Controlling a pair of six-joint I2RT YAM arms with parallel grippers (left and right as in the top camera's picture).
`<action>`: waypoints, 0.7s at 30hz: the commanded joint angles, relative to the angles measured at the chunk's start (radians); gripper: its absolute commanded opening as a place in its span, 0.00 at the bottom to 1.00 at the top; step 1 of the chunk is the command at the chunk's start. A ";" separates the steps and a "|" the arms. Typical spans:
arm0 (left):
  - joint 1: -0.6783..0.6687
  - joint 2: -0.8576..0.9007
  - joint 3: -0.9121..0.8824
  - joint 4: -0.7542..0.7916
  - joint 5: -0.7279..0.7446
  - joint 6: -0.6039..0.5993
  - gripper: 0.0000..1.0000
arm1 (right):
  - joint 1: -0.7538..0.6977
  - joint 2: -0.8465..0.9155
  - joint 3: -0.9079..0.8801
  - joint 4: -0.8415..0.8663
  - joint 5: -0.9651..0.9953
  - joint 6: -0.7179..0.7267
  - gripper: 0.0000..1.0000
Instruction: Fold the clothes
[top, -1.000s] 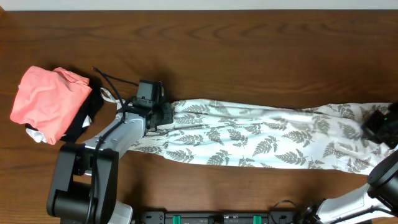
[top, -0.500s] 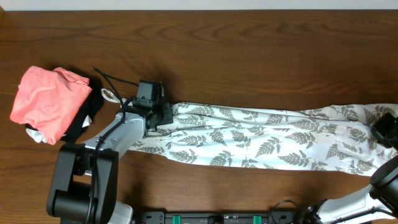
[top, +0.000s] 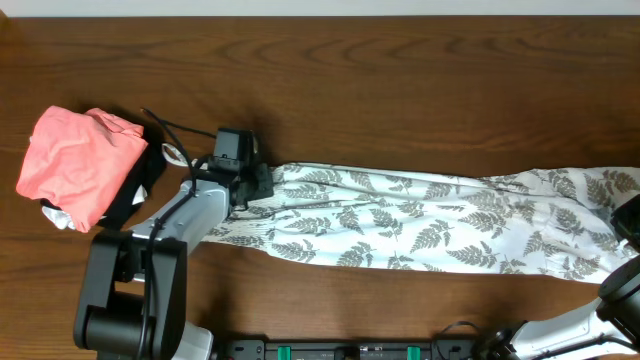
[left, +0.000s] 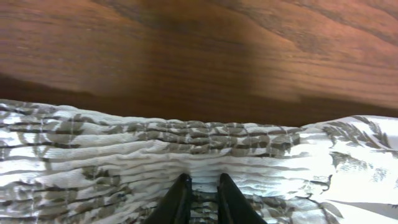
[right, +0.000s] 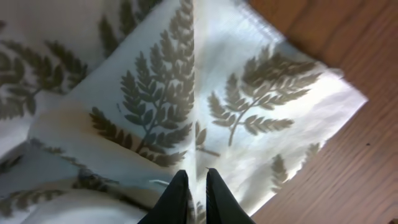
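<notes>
Clothes (top: 420, 225) = thin white fabric garment, long, printed all over with grey fern leaves. It lies flat on the dark brown wooden table (top: 400, 80), drawn out in one long band from one set of jaws to the other.

Left gripper (left: 203, 182): jaws nearly together, clamped on the clothes. The left wrist view shows the two black fingertips sunk into a gathered, pleated band of the fabric with a ridge of it pinched between them. The cloth edge lies ahead of the jaws, with bare wood beyond it. Overhead hides that pinch under the arm's black wrist and only shows the gripper sitting on the narrow end of the garment.

Right gripper (right: 194, 179): jaws nearly together, empty, above the clothes. The right wrist view shows a raised crease running straight ahead of the fingertips. A hem corner lies ahead and off to one side of the jaws, with wood past it. Overhead gives only a dark sliver of this gripper at the frame edge, at the wide end of the garment, and the fingertips are not visible there.

Only overhead shows the full length: the garment widens from the left jaws toward the right jaws and is lightly wrinkled. Only overhead shows a salmon-pink folded garment (top: 75, 160) lying on a black folded cloth (top: 140, 195). Both lie behind the left jaws, on the side away from the right jaws. Whether they touch the clothes, I cannot tell.
</notes>
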 joint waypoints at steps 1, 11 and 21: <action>0.013 0.016 0.002 -0.008 -0.027 -0.005 0.17 | -0.005 0.006 0.011 0.013 0.043 0.022 0.10; 0.013 0.016 0.002 -0.012 -0.027 -0.005 0.17 | 0.011 -0.005 0.218 0.035 -0.403 -0.127 0.30; 0.013 0.016 0.002 -0.012 -0.027 -0.005 0.17 | 0.276 -0.001 0.230 -0.039 -0.602 -0.659 0.59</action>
